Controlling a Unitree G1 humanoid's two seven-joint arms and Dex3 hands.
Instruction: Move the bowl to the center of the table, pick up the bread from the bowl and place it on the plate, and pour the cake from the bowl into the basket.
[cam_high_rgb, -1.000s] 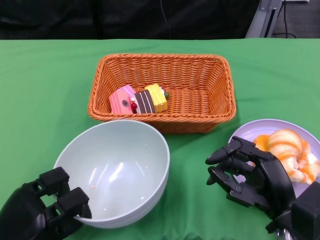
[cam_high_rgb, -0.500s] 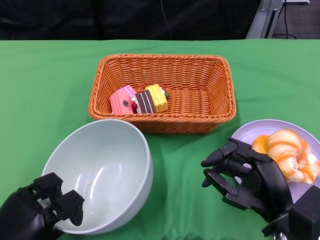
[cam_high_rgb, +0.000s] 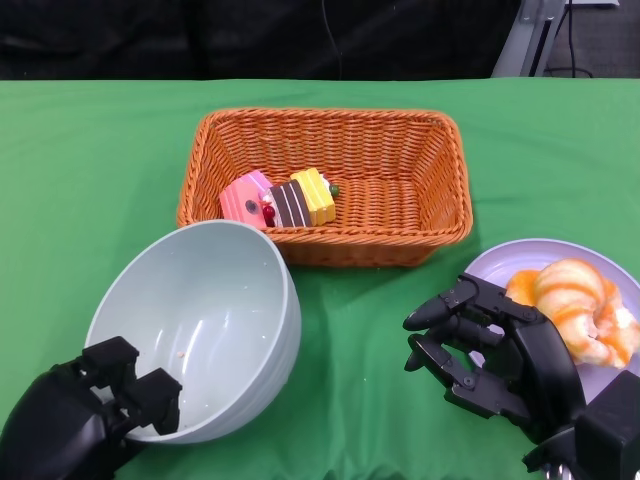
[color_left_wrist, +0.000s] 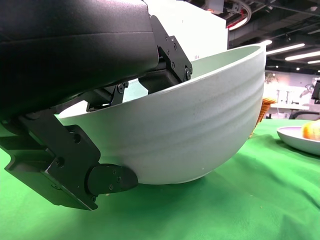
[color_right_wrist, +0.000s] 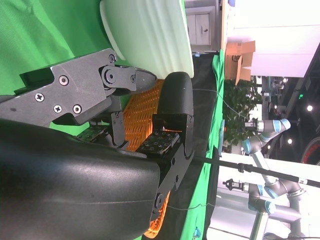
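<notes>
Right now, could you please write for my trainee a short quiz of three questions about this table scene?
1. True or false: the pale green ceramic bowl sits flat on the green tablecloth.
2. Where are the colourful toy cake slices? A) in the bowl B) in the orange wicker basket C) on the lavender round plate
3. Fill in: the orange glazed bread lies on the ____.

Key
1. False: the left hand grips its rim and it is tilted.
2. B
3. plate; the right hand hovers beside it, holding nothing.
</notes>
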